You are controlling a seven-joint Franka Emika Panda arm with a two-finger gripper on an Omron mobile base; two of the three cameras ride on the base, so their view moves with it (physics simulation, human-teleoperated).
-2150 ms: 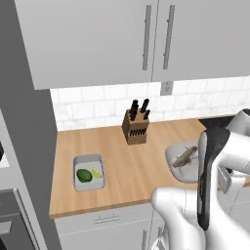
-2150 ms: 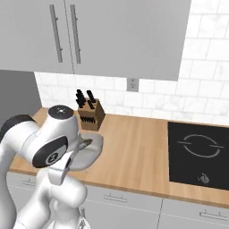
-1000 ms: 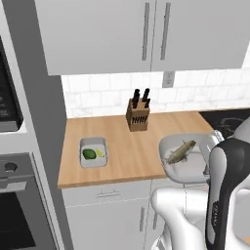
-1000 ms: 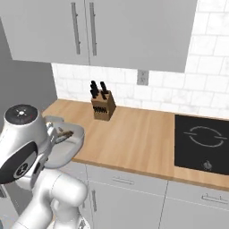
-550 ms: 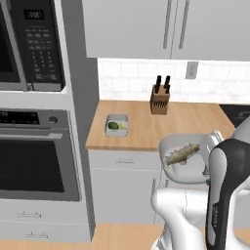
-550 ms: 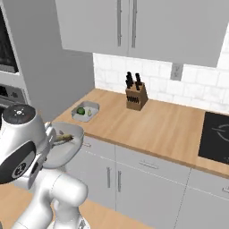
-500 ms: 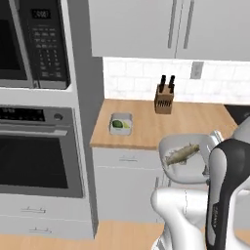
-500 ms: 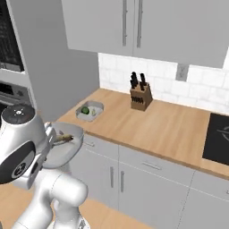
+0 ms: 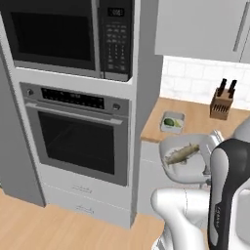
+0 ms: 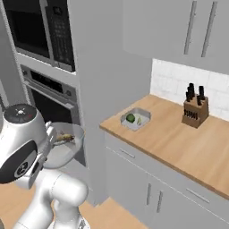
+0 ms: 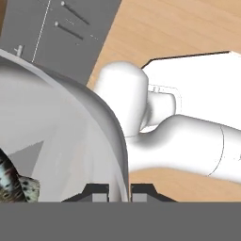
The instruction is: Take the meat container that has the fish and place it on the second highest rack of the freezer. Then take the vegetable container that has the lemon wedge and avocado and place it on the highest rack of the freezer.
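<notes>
The gripper (image 11: pixel 118 190) is clamped on the rim of the meat container (image 9: pixel 181 161), one dark finger either side of the thin grey wall, jaws pinching it tight. That container is a pale grey bowl-like tray, up in the air and clear of the counter (image 9: pixel 195 119), carried out in front of the white arm, just right of the tall oven column in the left base view. Inside lies the fish (image 9: pixel 181 154), slender and brownish-olive, stretched slantwise across the tray floor; in the hand view its speckled tail (image 11: pixel 19 186) pokes in at the lower left. From the right base view the container (image 10: pixel 67 145) hangs beside the arm's big round joint, in front of the oven (image 10: pixel 49 96), with the fish (image 10: pixel 64 138) riding near the rim. Back on the wooden counter, at its left end close to the column, sits the vegetable container (image 9: pixel 172 122), a small pale tray with the dark green avocado (image 9: pixel 169 122) in it; the right base view shows the avocado (image 10: pixel 130 118) with the pale lemon wedge (image 10: pixel 138 120) just beside it. Farther right along the counter, against the white tiled wall, stands a knife block (image 9: pixel 221 104). To the left a microwave (image 9: pixel 68 36) sits above the black-glass oven (image 9: pixel 78 141).
</notes>
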